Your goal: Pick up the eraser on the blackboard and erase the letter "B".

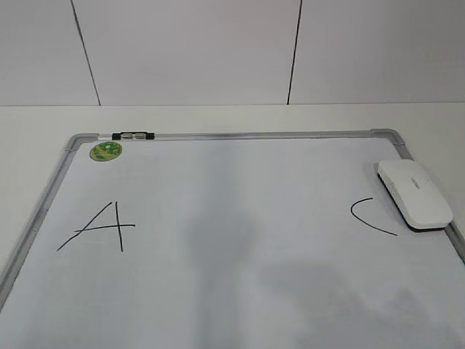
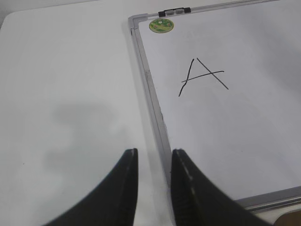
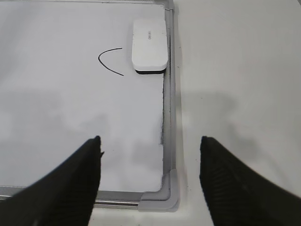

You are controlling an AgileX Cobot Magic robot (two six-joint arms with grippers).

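The eraser (image 1: 414, 195) is a white rounded block lying on the whiteboard (image 1: 240, 135) at its right edge, beside a black "C" (image 1: 370, 217). It also shows in the right wrist view (image 3: 149, 44), its dark underside at the near end. No letter "B" shows in any view; the board between "A" (image 1: 102, 229) and "C" is blank. My right gripper (image 3: 150, 141) is wide open and empty above the board's near right corner, well short of the eraser. My left gripper (image 2: 154, 153) is empty, with a narrow gap, over the board's left frame (image 2: 150, 94).
A round green sticker (image 1: 106, 151) sits at the board's far left corner, next to a black clip (image 1: 134, 135) on the frame. The board lies on a white table (image 1: 232, 116) with a panelled wall behind. Neither arm shows in the exterior view.
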